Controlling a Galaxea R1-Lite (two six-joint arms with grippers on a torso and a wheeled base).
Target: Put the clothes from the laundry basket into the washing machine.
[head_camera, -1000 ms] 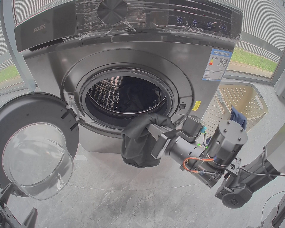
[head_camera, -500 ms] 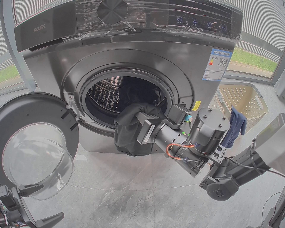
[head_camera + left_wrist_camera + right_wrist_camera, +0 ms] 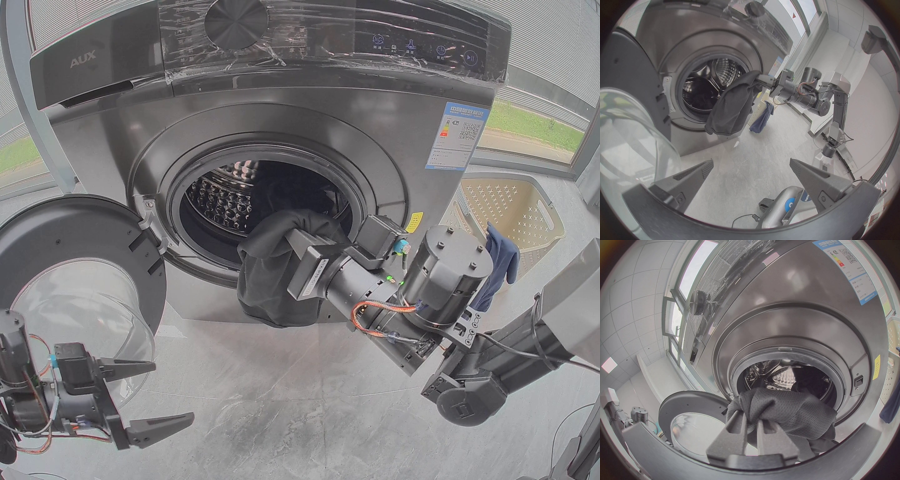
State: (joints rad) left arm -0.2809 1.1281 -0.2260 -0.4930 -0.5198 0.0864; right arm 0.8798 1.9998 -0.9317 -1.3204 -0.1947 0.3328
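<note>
Head view, taken with both wrist views: we record the washing machine (image 3: 281, 119) standing with its door (image 3: 69, 244) swung fully open to the robot's left, exposing the drum (image 3: 222, 200). We find the right gripper (image 3: 750, 419) just in front of the lower edge of the opening, its fingers pressed together on a fold of a black garment (image 3: 272, 281). The garment is draped over those fingers. Its bunched upper part sits at the rim of the opening, and the greater part hangs down outside, against the machine's lower front panel and clear of the floor (image 3: 281, 400). We cannot tell whether any of the garment has passed the rim. We note further dark fabric (image 3: 300, 187) lying inside the drum, behind the held piece. The laundry basket (image 3: 544, 194) stands on the floor at the machine's right side, upright, its open mouth facing up. A blue cloth (image 3: 500, 262) hangs over its near rim, part of it behind the right arm. We observe the left gripper (image 3: 172, 390) low on the robot's left, in front of the open door's glass bowl and well apart from the garment, its fingers spread wide.
</note>
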